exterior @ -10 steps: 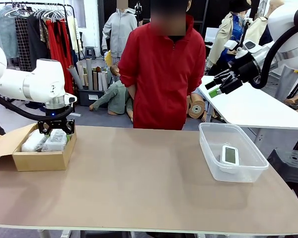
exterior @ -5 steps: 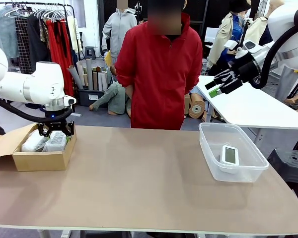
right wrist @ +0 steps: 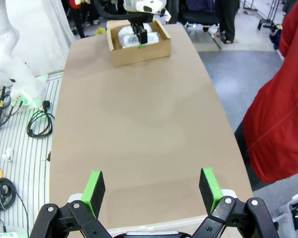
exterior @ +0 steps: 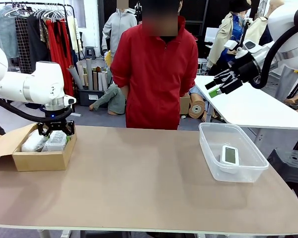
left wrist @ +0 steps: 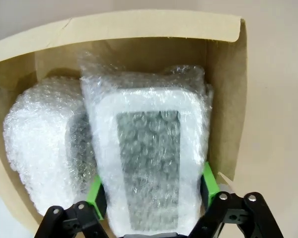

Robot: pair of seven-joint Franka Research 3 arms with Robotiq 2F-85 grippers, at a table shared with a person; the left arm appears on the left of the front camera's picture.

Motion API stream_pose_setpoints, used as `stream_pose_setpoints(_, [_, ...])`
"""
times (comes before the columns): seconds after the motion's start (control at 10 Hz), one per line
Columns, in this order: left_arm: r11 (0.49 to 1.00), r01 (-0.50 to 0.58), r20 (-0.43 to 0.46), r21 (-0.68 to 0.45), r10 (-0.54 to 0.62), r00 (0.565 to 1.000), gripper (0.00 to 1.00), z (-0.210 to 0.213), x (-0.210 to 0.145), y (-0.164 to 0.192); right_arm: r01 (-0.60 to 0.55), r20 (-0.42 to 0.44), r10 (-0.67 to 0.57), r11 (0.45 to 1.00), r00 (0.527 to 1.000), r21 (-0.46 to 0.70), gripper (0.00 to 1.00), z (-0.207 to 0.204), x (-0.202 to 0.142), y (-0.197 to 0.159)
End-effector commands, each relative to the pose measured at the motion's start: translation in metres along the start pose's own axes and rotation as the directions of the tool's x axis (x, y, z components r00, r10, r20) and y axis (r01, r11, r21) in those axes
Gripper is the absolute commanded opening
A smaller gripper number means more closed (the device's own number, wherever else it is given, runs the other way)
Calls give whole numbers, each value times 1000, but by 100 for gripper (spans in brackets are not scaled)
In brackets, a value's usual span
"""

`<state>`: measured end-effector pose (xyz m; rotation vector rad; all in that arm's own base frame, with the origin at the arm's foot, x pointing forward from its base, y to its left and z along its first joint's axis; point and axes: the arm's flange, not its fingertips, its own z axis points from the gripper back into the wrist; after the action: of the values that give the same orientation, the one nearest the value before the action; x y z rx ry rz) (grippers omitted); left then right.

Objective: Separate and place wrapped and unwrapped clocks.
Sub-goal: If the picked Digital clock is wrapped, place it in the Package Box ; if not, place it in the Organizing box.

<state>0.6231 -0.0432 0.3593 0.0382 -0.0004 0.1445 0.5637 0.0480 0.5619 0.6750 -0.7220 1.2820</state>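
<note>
At the table's left edge, the left tool [left wrist: 151,191] stood spread either side of a wrapped clock [left wrist: 148,163] in the cardboard box [exterior: 39,159], lying screen-up beside its twin [left wrist: 42,148]. The bare clock [exterior: 230,154] lay lengthwise in the bin [exterior: 208,148]. The right tool [right wrist: 151,188] hung spread wide.

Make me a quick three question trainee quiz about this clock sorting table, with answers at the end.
1. True or false: the bare clock lies in the clear tub.
2. How many wrapped clocks sit in the cardboard box?
3. The left tool has its pads: A) either side of a wrapped clock B) over bare table C) inside the tub.

Key: 1 true; 2 two; 3 A.
</note>
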Motion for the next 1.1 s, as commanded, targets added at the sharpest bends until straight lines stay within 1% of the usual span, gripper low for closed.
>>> stream_pose_setpoints(0.0, [1000, -16, -9, -5, 16, 1000, 100, 8, 4, 3, -5, 0, 5, 1000, 1000, -2, 100, 0, 1, 3])
stream_pose_setpoints(0.2, [999, -32, -14, -10, 32, 999, 100, 13, 1, 4, -5, 0, 5, 1000, 1000, -2, 100, 0, 1, 3])
stream_pose_setpoints(0.7, [998, -51, -31, -34, 50, 998, 100, 45, -15, 2, -5, 0, 5, 1000, 1000, -2, 100, 0, 1, 3])
stream_pose_setpoints(1.0, [998, -43, -18, -47, 42, 999, 100, 66, -25, 1, -5, 0, 5, 1000, 1000, -2, 100, 0, 1, 3])
